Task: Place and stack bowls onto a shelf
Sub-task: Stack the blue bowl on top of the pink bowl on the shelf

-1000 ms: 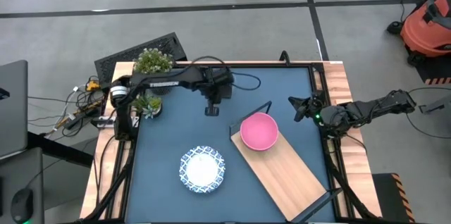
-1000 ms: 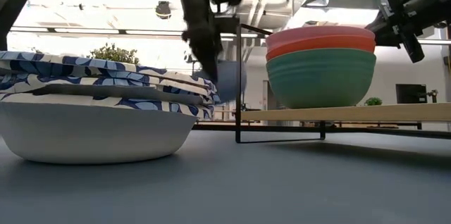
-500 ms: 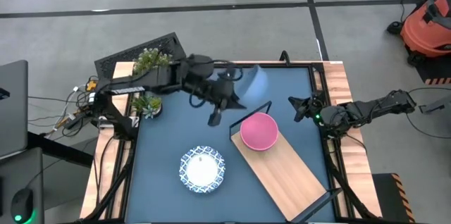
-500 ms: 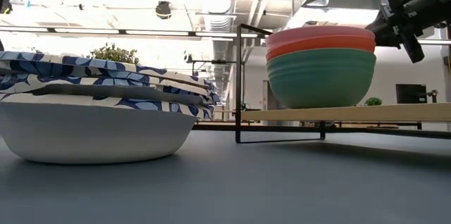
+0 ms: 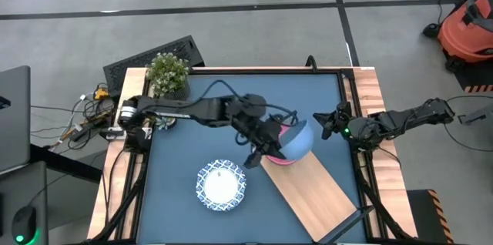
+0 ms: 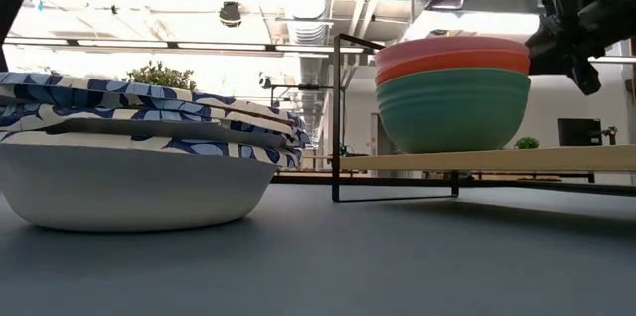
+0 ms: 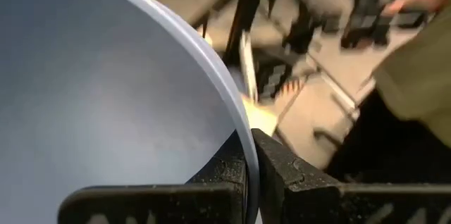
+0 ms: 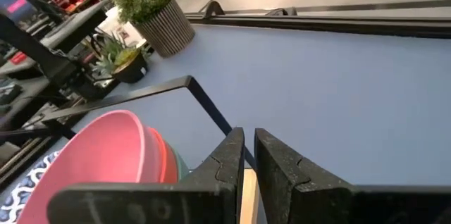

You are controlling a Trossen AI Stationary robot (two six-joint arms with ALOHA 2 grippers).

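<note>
While the pale blue bowl hangs in the air, the details run as follows, each placed against the pink-topped stack.

Pale blue bowl (image 5: 299,140): held just above and slightly to the right-arm side of the stack, tilted, overlapping it from above; not yet seated.

Stack (image 6: 453,92): pink bowl (image 8: 106,155) on top, a red one under it, a green bowl (image 6: 453,109) at the bottom, all nested and upright.

Shelf (image 5: 316,191): light-wood board carrying the stack at its black wire frame (image 8: 169,86) end; the rest of the board beyond the stack is bare.

Left claw (image 7: 250,164): clenched on the pale blue bowl's rim, one finger inside the wall and one outside, directly over the stack.

Step in hand, as I judge it: nesting this bowl into the pink one. Do it well by levelling the rim first, centring it over the pink bowl, lowering straight down until it settles, and only then letting go; a tilted drop could knock the stack against the wire frame.

Patterned bowls (image 5: 221,185): blue-and-white pile on the desk (image 5: 192,137), well apart from the stack, on the left-arm side.

Right claw (image 8: 248,155): fingers slightly open, holding nothing, waiting near the stack at the desk edge.

Potted plants (image 5: 167,73): far corner, well away from the stack.
</note>
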